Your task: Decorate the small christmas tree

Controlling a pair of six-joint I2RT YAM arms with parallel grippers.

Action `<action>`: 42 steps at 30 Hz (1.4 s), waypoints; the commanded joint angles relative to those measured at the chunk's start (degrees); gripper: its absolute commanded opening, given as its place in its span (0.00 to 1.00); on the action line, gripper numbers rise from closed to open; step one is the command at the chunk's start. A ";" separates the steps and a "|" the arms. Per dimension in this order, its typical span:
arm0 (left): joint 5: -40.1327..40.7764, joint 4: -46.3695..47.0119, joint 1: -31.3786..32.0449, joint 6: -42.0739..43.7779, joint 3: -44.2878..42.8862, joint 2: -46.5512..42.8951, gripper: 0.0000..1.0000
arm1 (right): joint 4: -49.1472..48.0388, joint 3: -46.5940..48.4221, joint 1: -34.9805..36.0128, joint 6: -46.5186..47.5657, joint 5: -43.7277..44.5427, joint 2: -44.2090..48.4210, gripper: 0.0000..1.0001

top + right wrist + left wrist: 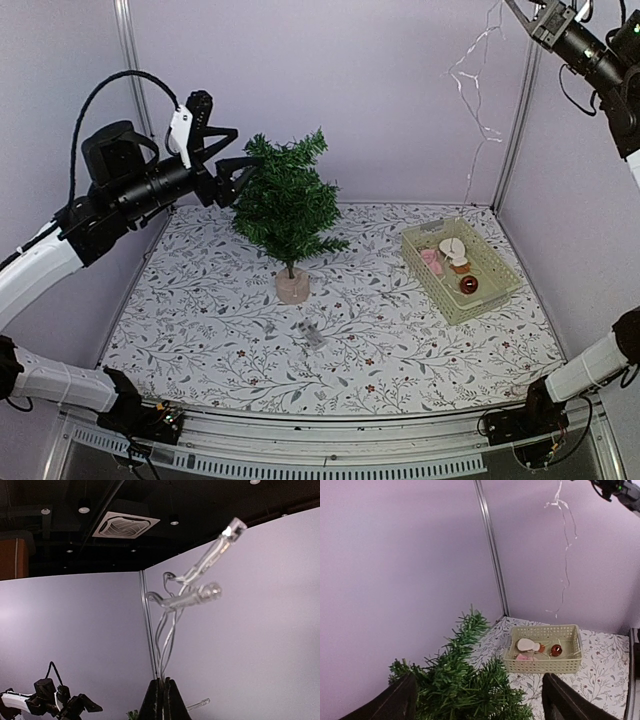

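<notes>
Tree [287,200] stands centre-left on the worktop [400,340]. Left pincer [245,148] is open, jaws at its upper branches. Right pincer [527,13], upper right, is closed on a hanging light string [192,598].

Lab: lilac booth panels [380,100], exposed black ceiling [50,495], air vent [125,526].

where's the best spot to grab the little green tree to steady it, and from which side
Likely the bare thin trunk of the small dark green bristly christmas tree, just above its pale round base. Come in low from the left, the side of the open left hand; the upper branches look soft and would give.
</notes>
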State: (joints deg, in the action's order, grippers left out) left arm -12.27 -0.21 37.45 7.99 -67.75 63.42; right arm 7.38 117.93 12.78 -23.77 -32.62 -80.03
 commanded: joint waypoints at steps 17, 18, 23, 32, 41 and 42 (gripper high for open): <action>10.53 15.69 29.15 3.80 -13.64 36.00 0.79 | -10.15 7.54 6.04 -9.00 -4.02 -5.08 0.00; 11.47 16.08 29.51 2.55 -15.18 38.72 0.79 | -10.12 7.26 6.13 -9.08 -4.17 -4.99 0.00; 16.10 16.56 30.46 -6.43 -24.94 51.47 0.79 | -10.34 6.39 6.12 -9.51 -4.55 -4.24 0.00; 19.36 12.92 30.29 -14.66 -39.10 66.71 0.72 | -11.32 5.23 6.13 -10.59 -5.08 -3.91 0.00; 21.37 15.36 27.32 -22.86 -39.31 71.28 0.63 | -12.70 5.20 6.15 -11.84 -5.43 -4.11 0.00; 19.94 16.25 26.91 -24.06 -39.22 71.73 0.62 | -12.92 5.19 6.14 -11.84 -5.43 -4.10 0.00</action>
State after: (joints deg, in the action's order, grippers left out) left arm 8.73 13.32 66.00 -10.96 -105.41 133.14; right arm -3.20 123.31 18.50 -34.52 -37.28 -85.19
